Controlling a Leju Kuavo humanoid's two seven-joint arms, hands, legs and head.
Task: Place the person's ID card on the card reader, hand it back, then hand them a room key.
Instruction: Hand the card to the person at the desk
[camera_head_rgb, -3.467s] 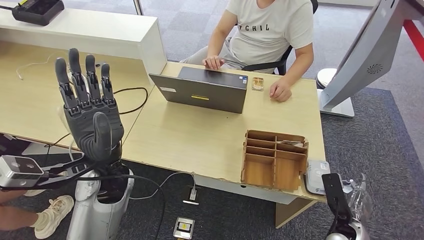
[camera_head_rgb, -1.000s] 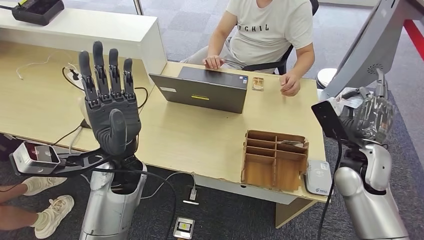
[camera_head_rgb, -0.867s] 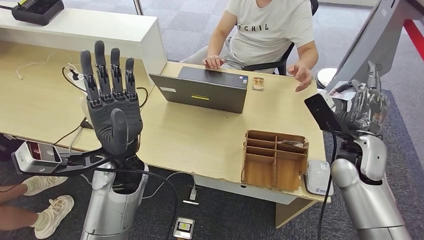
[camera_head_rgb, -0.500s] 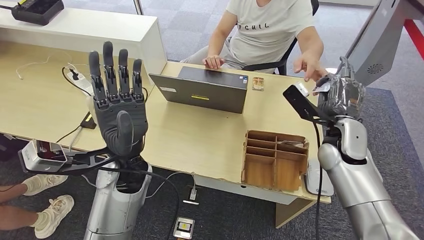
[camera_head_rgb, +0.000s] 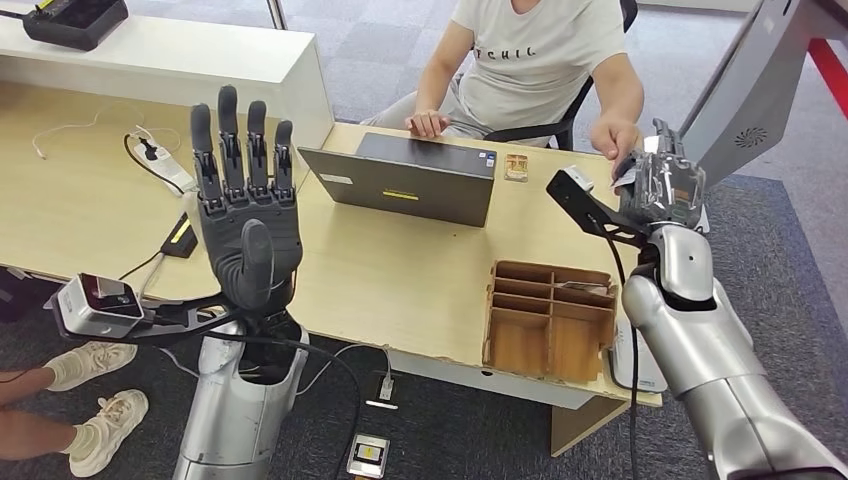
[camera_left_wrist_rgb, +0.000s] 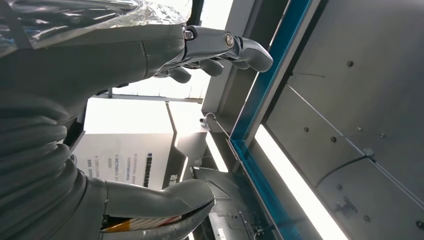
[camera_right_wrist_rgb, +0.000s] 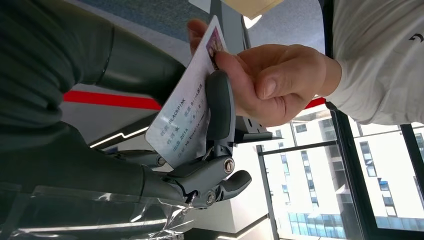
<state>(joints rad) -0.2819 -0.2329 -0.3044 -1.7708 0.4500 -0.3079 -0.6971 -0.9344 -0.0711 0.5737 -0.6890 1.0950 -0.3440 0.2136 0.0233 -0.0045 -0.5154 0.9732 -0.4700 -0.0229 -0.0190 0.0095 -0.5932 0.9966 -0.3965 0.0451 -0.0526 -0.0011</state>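
1. Your right hand (camera_head_rgb: 665, 185) is raised at the far right edge of the tabletop (camera_head_rgb: 400, 265), in front of the seated person (camera_head_rgb: 540, 60).
2. In the right wrist view, the ID card (camera_right_wrist_rgb: 187, 107) sits between the thick thumb and a dark finger (camera_right_wrist_rgb: 220, 107) of your right hand (camera_right_wrist_rgb: 200, 165); the hand is letting go of the card.
3. The person's hand (camera_right_wrist_rgb: 260, 82) is on the same card, its thumb pressed on the card's outer end, so both of you touch it at once. In the head view that hand (camera_head_rgb: 610, 140) meets your right hand just beside the base of the grey monitor (camera_head_rgb: 745, 95).
4. Your left hand (camera_head_rgb: 245, 205) is held upright over the near left part of the tabletop, palm toward you, fingers straight and spread, grasping nothing.
5. The card reader (camera_head_rgb: 635, 355) lies at the near right corner of the tabletop, partly hidden by your right arm.
6. The wooden organizer (camera_head_rgb: 548, 320) stands just beside the reader; a card lies in its far right compartment.
7. An open laptop (camera_head_rgb: 410, 180) lies in front of the person, and a small brown object (camera_head_rgb: 515, 167) lies just beside it.
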